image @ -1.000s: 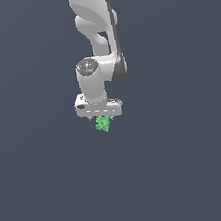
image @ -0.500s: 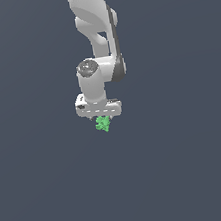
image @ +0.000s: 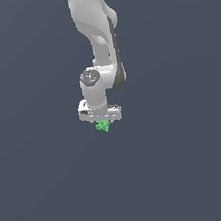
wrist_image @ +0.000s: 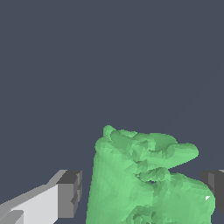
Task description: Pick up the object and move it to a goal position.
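The object (image: 103,127) is a tiny bright green jagged lump that sits right under the white hand of the arm. My gripper (image: 103,124) points straight down and is open around it. In the wrist view the object (wrist_image: 144,175) fills the space between the two dark finger pads (wrist_image: 71,192), one on each side. The near pad sits almost against its flank. Its lower part runs out of the picture.
Only a flat, dark grey-blue ground (image: 193,170) surrounds the arm. The white arm (image: 94,29) rises above the gripper to the top edge of the exterior view.
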Action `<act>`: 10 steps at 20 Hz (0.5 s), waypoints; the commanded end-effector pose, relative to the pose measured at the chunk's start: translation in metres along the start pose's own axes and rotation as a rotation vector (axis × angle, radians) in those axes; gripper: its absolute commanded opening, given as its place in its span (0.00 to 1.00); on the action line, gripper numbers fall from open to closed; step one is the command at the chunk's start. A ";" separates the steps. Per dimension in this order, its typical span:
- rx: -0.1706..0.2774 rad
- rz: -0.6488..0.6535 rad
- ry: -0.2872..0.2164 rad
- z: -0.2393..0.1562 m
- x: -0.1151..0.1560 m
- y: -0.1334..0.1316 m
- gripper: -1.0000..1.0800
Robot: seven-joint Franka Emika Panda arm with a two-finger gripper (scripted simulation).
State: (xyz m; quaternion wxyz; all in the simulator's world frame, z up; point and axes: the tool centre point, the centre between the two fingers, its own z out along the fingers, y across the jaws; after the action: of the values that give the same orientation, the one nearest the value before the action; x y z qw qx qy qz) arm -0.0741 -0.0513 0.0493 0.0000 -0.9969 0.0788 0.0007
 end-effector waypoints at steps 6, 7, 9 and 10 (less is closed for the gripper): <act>0.000 0.000 0.001 0.009 0.001 0.000 0.00; 0.000 0.000 0.001 0.009 0.001 0.000 0.00; 0.000 0.000 0.001 0.009 0.001 0.000 0.00; 0.000 0.000 0.001 0.009 0.001 0.000 0.00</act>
State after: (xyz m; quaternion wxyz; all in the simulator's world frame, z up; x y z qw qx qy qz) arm -0.0733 -0.0504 0.0410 0.0003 -0.9969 0.0782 -0.0002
